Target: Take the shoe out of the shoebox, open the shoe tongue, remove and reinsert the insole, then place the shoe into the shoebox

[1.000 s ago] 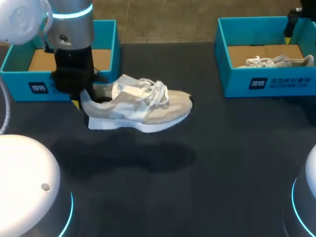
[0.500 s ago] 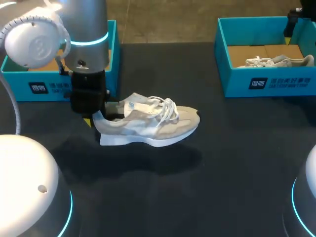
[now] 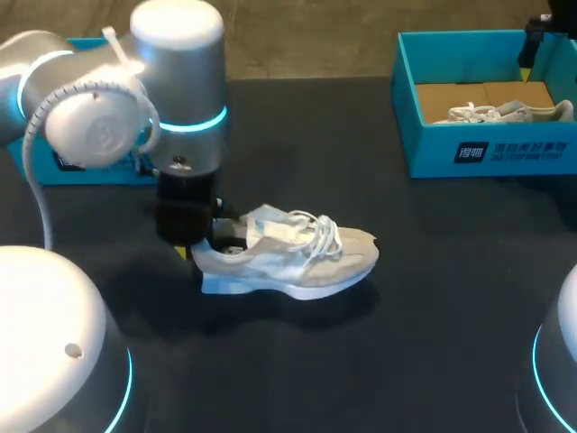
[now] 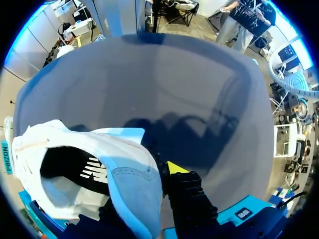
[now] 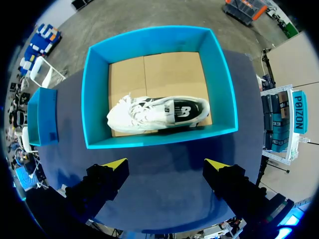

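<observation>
A beige and white shoe (image 3: 288, 262) lies low over the dark table (image 3: 379, 361) near its middle, toe pointing right. My left gripper (image 3: 194, 248) is shut on the shoe's heel rim. In the left wrist view the shoe (image 4: 99, 174) fills the space by my gripper (image 4: 149, 181); one yellow fingertip (image 4: 175, 168) shows outside the heel and the other is hidden inside. My right gripper (image 5: 166, 167) hangs open above the right teal shoebox (image 5: 154, 37), which holds a second shoe (image 5: 157, 113).
The left teal shoebox (image 3: 63, 167) stands at the back left, mostly hidden behind my left arm. The right shoebox (image 3: 487, 149) with the second shoe (image 3: 505, 112) stands at the back right. Bare dark tabletop lies between and in front of them.
My left arm has carried the shoe away from the left shoebox, toward the table's middle and front, and lowered it. The right arm has not moved.
</observation>
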